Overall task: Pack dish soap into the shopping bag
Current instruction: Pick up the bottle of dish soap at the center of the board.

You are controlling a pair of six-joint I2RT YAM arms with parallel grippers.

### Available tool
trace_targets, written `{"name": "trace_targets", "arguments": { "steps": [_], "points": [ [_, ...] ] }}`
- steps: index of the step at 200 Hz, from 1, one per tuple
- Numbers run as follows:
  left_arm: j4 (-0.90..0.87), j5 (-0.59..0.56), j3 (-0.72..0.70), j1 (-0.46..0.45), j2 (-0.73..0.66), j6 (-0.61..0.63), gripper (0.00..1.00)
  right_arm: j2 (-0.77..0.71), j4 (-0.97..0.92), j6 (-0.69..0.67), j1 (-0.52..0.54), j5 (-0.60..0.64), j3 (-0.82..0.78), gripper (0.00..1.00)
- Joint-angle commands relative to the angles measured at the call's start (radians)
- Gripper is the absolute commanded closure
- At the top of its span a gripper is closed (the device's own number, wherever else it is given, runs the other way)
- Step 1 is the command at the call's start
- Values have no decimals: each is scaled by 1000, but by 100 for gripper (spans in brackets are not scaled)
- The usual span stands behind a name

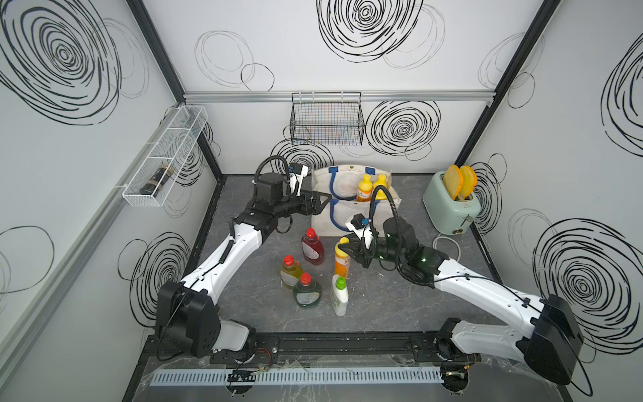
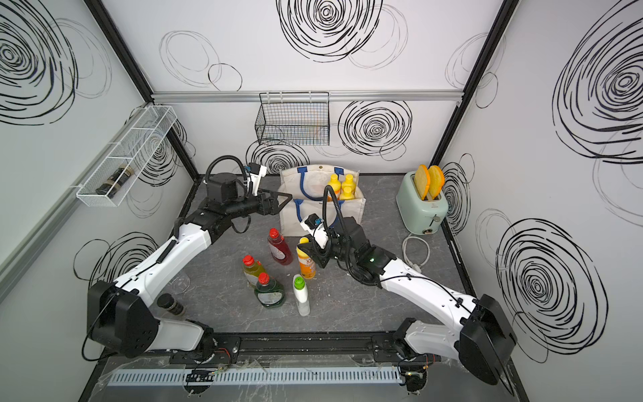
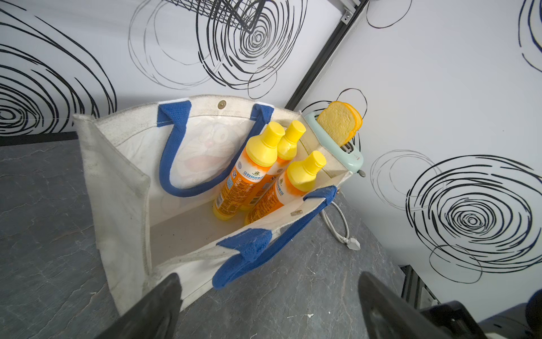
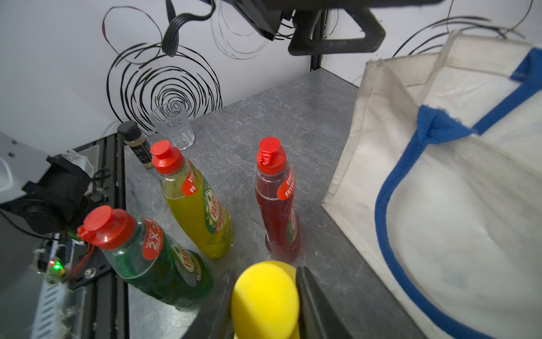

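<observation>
**Right tool.** We find the right tool [image 4: 264, 305] clenched on the yellow cap of an upright orange bottle [image 1: 341, 266]. In the right wrist view both black fingers [image 4: 311, 299] lie against the cap's sides. This bottle stands at the centre of both top views, just below the shopping bag [image 1: 322, 222]. We cannot tell whether its base touches the bench [image 1: 382, 306].

**Left tool.** The left tool [image 1: 318, 203] is released, its jaws wide apart with nothing between them. It hangs at the bag's left rim, above centre of the frame.

**Bag.** The shopping bag stands upright and open-mouthed at the upper centre. One blue handle [image 3: 176, 164] droops inside and the other hangs down the front wall. Three more orange bottles [image 3: 234, 187] stand inside at its right end, leaning together.

**Bench, centre and lower centre.** Four bottles stand upright outside the bag:
- the red-liquid bottle [image 1: 312, 249], just left of the gripped one;
- the yellow-liquid bottle [image 1: 290, 273], lower left of that;
- the green-liquid bottle [image 1: 306, 294], just below the yellow one;
- the white bottle with green cap [image 1: 339, 296], directly below the gripped bottle.

**Surroundings.** A mint toaster [image 1: 452, 209] holding two bread slices [image 1: 459, 184] stands at the right of the frame. A black wire basket [image 1: 327, 121] hangs on the rear wall, above the bag.
</observation>
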Motion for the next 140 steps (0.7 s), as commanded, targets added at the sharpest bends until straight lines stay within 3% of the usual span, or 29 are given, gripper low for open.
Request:
{"name": "trace_targets", "arguments": {
  "steps": [1, 69, 140],
  "points": [
    [53, 17, -9, 7, -18, -7, 4, -16, 13, -8, 12, -4, 6, 73],
    [54, 17, -9, 8, -23, -9, 4, -1, -68, -33, 22, 86, 73, 100],
    [59, 20, -11, 7, -28, -11, 4, -30, -113, -32, -10, 189, 183, 100]
  ]
}}
